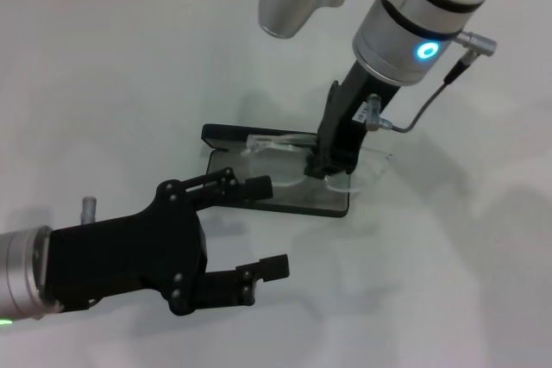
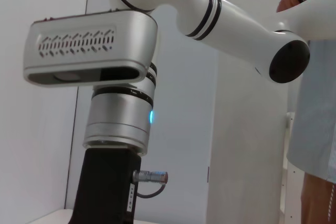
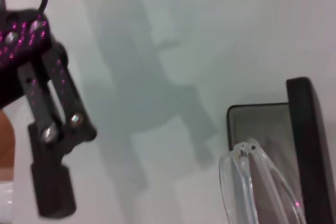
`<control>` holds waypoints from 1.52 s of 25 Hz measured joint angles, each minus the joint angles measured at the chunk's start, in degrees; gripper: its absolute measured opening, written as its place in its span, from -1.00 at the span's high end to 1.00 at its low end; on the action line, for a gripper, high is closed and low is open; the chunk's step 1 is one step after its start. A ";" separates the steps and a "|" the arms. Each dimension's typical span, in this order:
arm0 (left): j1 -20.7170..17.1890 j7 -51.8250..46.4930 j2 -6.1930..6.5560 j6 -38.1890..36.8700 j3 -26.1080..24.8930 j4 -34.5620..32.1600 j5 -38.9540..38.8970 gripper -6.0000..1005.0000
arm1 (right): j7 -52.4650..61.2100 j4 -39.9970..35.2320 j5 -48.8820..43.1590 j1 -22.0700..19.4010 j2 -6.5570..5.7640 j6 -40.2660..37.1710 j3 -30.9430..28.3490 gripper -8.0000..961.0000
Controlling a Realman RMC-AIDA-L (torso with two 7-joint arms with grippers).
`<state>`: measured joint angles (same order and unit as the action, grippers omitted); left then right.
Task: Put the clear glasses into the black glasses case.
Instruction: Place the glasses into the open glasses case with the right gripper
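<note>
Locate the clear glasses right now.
In the head view, the clear glasses are above the open black glasses case mid-table, held in the right gripper.

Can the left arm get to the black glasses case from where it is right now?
Probably only its near edge. The left gripper, open, hangs just in front of the black glasses case, but the right gripper is down over the case at the clear glasses, blocking the middle.

Black glasses case [image 1: 285, 200] (lining seemingly grey); clear glasses [image 1: 366, 170] transparent.
</note>
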<state>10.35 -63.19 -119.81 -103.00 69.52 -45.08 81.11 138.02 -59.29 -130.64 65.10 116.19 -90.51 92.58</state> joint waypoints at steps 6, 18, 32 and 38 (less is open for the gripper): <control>0.55 0.00 -0.03 0.00 0.01 0.00 -0.11 -0.60 | 3.05 2.43 1.27 0.55 0.00 2.42 0.20 0.80; 0.95 0.00 -0.08 0.00 0.01 0.00 -0.24 -0.60 | 4.46 5.96 2.65 0.63 0.00 6.39 1.45 0.79; 0.99 0.01 -0.08 0.16 0.01 0.09 -0.25 -0.60 | 4.53 8.41 4.03 1.27 0.00 10.27 5.01 0.79; 0.89 0.01 -0.08 0.17 0.01 0.13 -0.25 -0.60 | 4.54 8.97 4.88 1.58 0.00 11.35 6.61 0.79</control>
<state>11.24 -63.18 -119.88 -102.83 69.53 -44.95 80.86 142.56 -50.32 -125.76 66.69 116.19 -79.16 99.18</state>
